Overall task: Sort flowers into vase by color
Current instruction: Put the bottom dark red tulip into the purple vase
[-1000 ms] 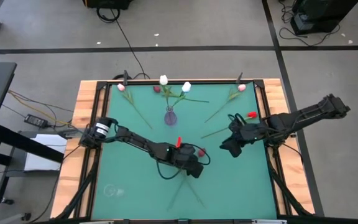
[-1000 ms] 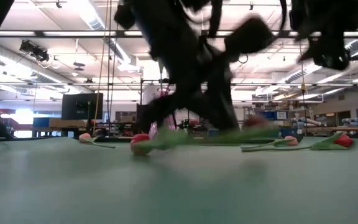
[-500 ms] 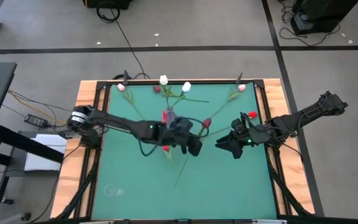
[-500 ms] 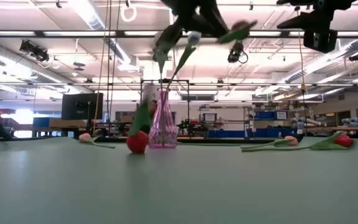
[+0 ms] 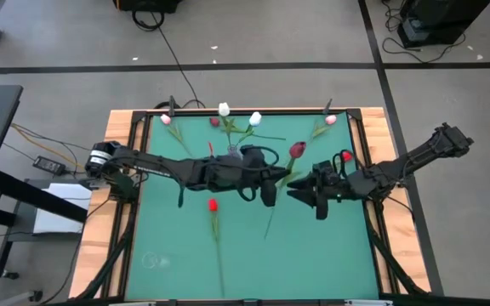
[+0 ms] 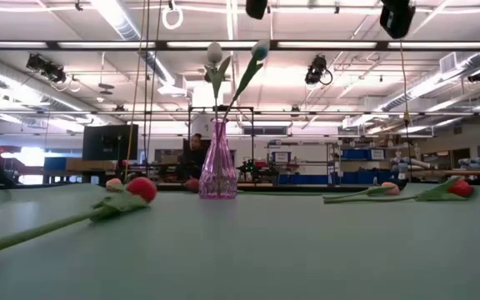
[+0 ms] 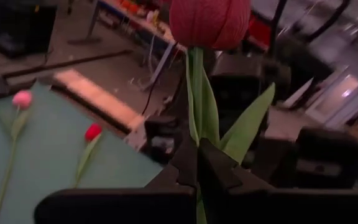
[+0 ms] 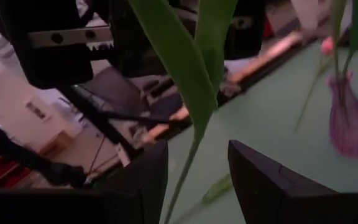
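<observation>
While most of the tulips lie loose on the green table mat (image 5: 168, 246), the sort looks barely begun: the clear pink glass vase (image 6: 218, 169) holds only two white-headed tulips (image 6: 214, 52), standing upright.

Left to do, as judged from the high view:
- bright red tulip (image 5: 213, 206) flat on the mat, stem trailing toward the near edge
- second bright red tulip (image 5: 345, 156) near the right edge
- pink tulip (image 5: 166, 120) at the far left corner, another pink one (image 5: 331, 120) at the far right corner
- dark red head (image 5: 214, 122) lying beside the white blooms; whether it rests on the mat or in the vase, cannot tell

Left gripper (image 5: 266, 183) is reached across the table's middle, raised clear of the mat, fingers clamped on the green stem of a dark red tulip (image 7: 209, 22). Wrist view shows the stem pinched between the two dark fingers, head upright above them, long leaf splaying to one side.

Right gripper (image 8: 197, 180) hovers just beside the left one, fingers parted, the lower stem and leaf of the same flower hanging between them without contact that can be seen. Looks like a handover or a regrip.

Vase sits just beyond the left gripper, toward the far edge.
</observation>
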{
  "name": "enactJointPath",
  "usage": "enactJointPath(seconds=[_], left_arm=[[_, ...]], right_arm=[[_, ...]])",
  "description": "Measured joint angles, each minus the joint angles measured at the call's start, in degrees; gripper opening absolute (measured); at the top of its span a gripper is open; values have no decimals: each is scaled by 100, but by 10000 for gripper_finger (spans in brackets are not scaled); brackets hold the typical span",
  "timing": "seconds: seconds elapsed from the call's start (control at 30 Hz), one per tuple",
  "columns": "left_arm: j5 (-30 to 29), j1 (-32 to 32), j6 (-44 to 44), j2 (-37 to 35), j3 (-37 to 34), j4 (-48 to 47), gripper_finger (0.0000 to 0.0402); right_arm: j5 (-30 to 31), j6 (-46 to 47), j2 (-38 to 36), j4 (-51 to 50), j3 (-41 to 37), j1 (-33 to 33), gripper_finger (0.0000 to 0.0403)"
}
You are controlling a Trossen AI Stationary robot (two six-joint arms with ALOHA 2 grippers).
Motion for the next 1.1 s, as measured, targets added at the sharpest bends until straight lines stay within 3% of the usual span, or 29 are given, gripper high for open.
enactJointPath(seconds=[0.13, 0.37, 0.6, 0.7, 0.8, 0.87, 1.1], left_arm=[[36, -3, 43, 0, 2, 54, 7], [37, -3, 42, 4, 2, 280, 7], [36, -5, 43, 4, 2, 435, 7], [34, -5, 41, 4, 2, 449, 7], [36, -9, 15, 4, 2, 419, 9], [37, -11, 16, 4, 3, 377, 20], [38, -14, 413, -420, -3, -446, 116]], right_arm=[[-112, -474, 29, 550, 0, -1, 173], [-162, -538, 102, 590, 0, -250, 158], [-690, -536, 397, 968, 0, -501, 147], [-709, -539, 459, 1041, 1, -524, 117], [-711, -629, 498, 1033, 2, -524, 45], [-699, -864, 503, 1032, 2, -519, 17], [-147, -1307, 503, 791, 2, -378, 11]])
